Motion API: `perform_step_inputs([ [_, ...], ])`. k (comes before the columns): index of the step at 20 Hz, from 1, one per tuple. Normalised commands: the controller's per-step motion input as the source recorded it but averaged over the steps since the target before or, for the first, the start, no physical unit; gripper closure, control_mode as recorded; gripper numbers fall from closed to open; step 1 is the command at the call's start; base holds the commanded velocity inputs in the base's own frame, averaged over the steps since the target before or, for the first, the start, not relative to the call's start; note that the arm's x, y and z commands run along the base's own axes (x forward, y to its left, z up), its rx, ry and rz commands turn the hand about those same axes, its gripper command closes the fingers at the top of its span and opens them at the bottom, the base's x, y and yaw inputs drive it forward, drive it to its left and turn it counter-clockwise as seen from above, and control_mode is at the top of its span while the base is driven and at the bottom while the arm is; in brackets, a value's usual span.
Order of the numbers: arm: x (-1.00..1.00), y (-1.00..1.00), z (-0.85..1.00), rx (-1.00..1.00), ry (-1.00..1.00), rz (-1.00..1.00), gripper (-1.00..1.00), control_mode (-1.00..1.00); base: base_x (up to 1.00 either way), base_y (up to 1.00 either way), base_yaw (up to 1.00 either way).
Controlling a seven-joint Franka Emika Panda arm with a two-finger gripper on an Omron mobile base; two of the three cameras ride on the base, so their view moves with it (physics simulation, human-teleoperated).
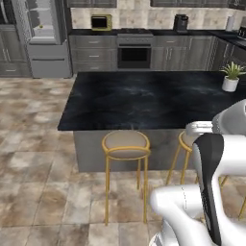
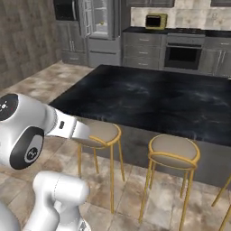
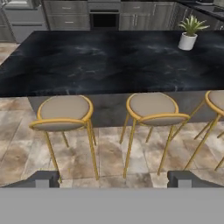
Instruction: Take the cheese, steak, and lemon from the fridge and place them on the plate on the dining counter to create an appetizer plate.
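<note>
Gripper (image 3: 113, 179) jaws spread wide, holding nothing, above floor tiles. Just ahead: three gold-legged stools (image 3: 153, 109). Beyond them, the dining counter (image 3: 109, 61), a potted plant (image 3: 189, 33) at its far right. Fridge (image 1: 43, 38) well beyond, far left, door open.

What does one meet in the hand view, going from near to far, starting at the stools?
Gold-legged stools → dining counter → potted plant on the counter's far right → grey cabinets with the oven along the back wall.
</note>
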Motion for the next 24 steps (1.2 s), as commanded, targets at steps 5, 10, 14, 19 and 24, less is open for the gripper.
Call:
perform_step_inputs([
  [5, 0.00, 0.00, 0.00, 0.00, 0.00, 0.00, -1.00, 1.00, 0.20, 1.00, 0.00],
  [10, 0.00, 0.00, 0.00, 0.00, 0.00, 0.00, -1.00, 1.00, 0.29, 1.00, 0.00],
  [14, 0.00, 0.00, 0.00, 0.00, 0.00, 0.00, -1.00, 1.00, 0.39, 1.00, 0.00],
  [19, 0.00, 0.00, 0.00, 0.00, 0.00, 0.00, -1.00, 1.00, 0.45, 1.00, 0.00],
  [24, 0.00, 0.00, 0.00, 0.00, 0.00, 0.00, -1.00, 1.00, 0.52, 1.00, -0.01],
])
